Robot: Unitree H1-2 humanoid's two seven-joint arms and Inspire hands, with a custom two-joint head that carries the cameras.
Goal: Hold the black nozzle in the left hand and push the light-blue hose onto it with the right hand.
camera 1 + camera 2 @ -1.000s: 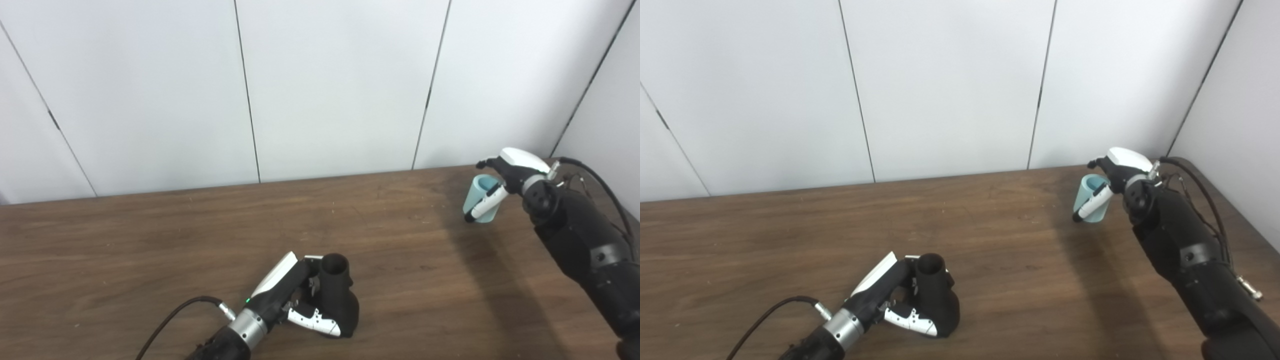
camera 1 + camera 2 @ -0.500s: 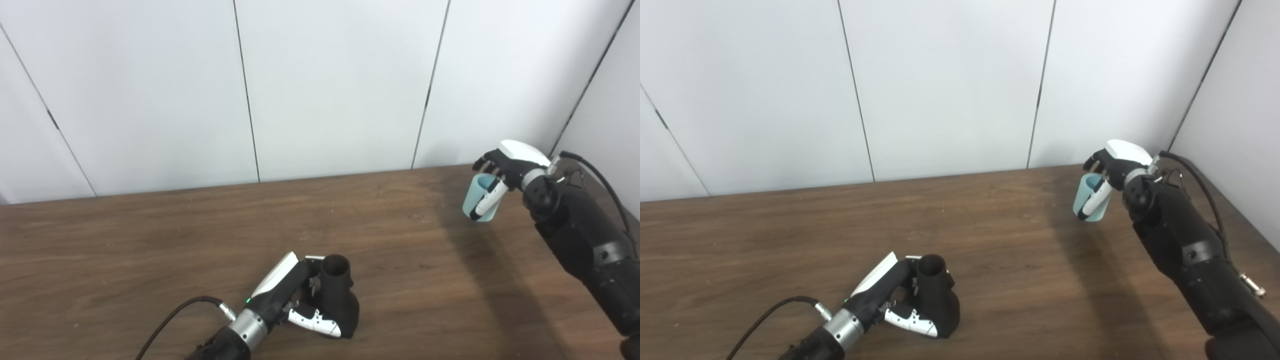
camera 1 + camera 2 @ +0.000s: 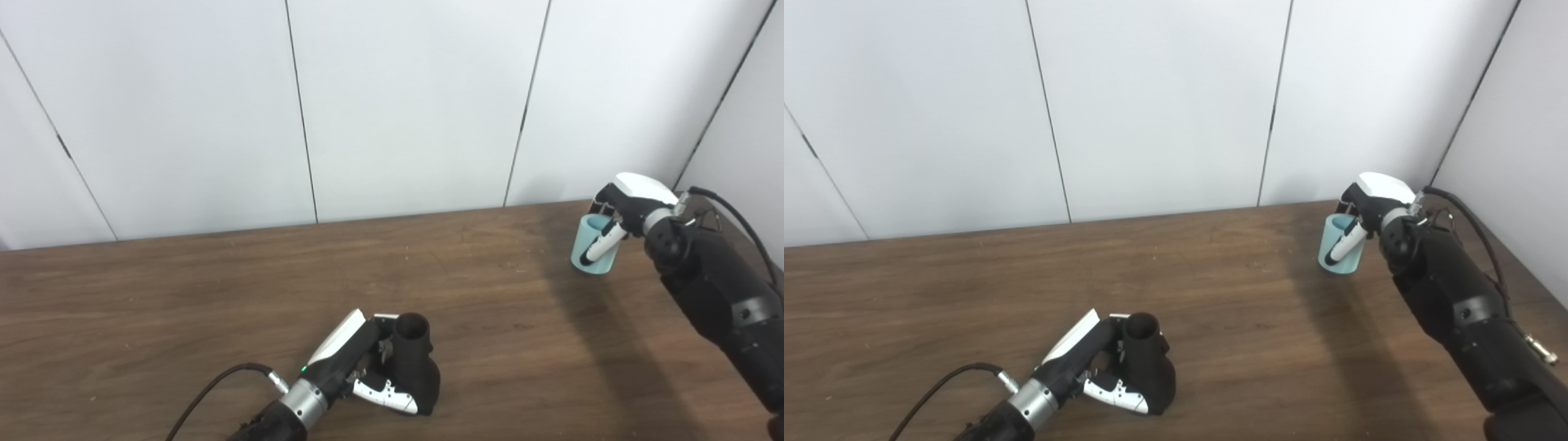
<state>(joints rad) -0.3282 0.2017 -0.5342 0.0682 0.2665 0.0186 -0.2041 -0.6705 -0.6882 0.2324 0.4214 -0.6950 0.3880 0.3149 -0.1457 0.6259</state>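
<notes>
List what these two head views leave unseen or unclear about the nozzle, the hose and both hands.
- Black nozzle: its near-left side is covered by the left hand in both views.
- Light-blue hose: the right hand covers its right side, and whether its base touches the table is unclear.
- Right hand's far fingers: hidden behind the hose and hand.
- Both arms: cut off by the bottom edge.
</notes>
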